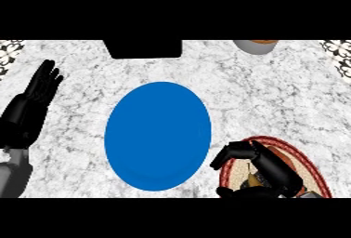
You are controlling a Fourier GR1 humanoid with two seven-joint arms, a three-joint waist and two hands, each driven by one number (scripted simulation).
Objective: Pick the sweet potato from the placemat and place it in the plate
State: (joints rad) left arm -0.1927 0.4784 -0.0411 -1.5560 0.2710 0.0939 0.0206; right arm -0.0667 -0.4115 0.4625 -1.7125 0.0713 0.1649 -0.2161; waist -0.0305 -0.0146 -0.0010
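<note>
A blue plate (158, 135) lies in the middle of the marble counter. At the lower right lies a round woven placemat (305, 162) with a red rim. My right hand (270, 169) is over the placemat with fingers and thumb curled downward. Only part of the sweet potato (254, 177) shows behind the hand; the hand hides the rest, and the fingers reach past it. My left hand (34, 100) rests open at the left edge, fingers up.
A black box (145, 48) stands at the counter's far edge, centre. A grey bowl (255, 46) with something brown in it sits at the far right. Patterned tiles (336, 51) show at both top corners.
</note>
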